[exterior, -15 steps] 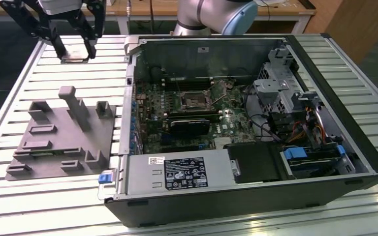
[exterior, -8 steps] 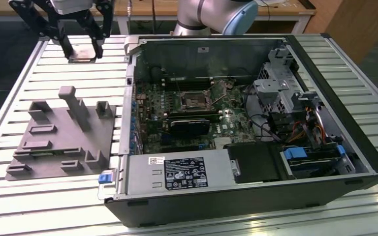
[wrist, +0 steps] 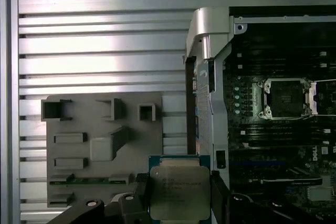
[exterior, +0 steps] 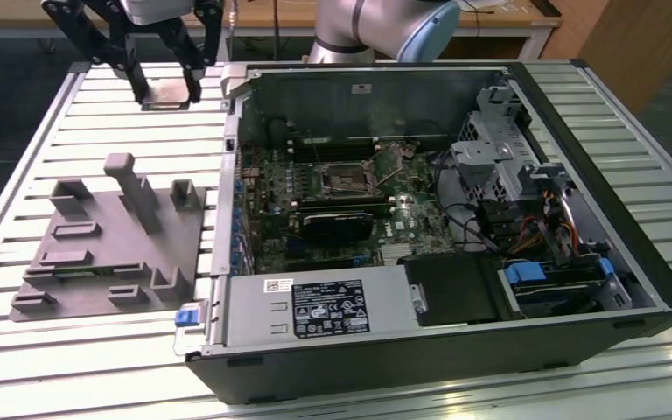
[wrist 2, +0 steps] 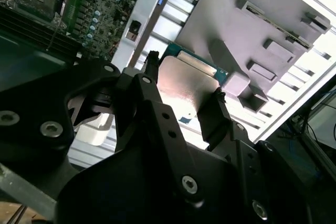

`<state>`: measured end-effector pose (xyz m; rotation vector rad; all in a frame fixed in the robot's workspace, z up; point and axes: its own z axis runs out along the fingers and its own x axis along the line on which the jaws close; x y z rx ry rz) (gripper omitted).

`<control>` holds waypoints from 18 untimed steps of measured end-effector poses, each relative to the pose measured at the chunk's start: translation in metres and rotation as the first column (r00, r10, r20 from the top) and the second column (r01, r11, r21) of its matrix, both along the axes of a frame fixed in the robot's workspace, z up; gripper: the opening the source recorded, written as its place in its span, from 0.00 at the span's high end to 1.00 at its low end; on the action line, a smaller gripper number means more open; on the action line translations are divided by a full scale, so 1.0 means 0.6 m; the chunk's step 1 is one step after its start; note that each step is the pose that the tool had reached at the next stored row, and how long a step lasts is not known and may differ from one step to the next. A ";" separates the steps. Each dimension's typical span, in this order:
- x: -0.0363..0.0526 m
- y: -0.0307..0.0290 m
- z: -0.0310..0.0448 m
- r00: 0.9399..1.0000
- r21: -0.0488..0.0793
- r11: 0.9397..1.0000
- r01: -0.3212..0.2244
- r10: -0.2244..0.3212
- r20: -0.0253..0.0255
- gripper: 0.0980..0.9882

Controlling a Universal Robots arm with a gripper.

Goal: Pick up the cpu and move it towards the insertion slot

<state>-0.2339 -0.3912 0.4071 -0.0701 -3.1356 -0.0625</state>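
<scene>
The cpu [wrist: 179, 192] sits squarely between the two black fingers [wrist: 140, 198] of the pincer [wrist: 178, 200], metal top facing the camera, its pale green rim showing along one edge. The fingers press on its opposite sides. Behind it lies the grey fixture [wrist: 105, 148], with its blocks and recesses, resting on the ribbed metal table [wrist: 100, 45]. Beside that is the open computer case [wrist: 210, 40], and inside, on the dark motherboard [wrist: 273, 145], is the insertion slot [wrist: 286, 97], shiny frame around a dark centre, well apart from the chip.

Slatted metal table [exterior: 102, 122] — grey fixture [exterior: 108, 249], open computer case [exterior: 616, 262].
</scene>
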 end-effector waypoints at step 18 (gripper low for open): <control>0.059 0.0101 0.000 1.000 0.000 1.000 0.000 0.000 0.000 0.50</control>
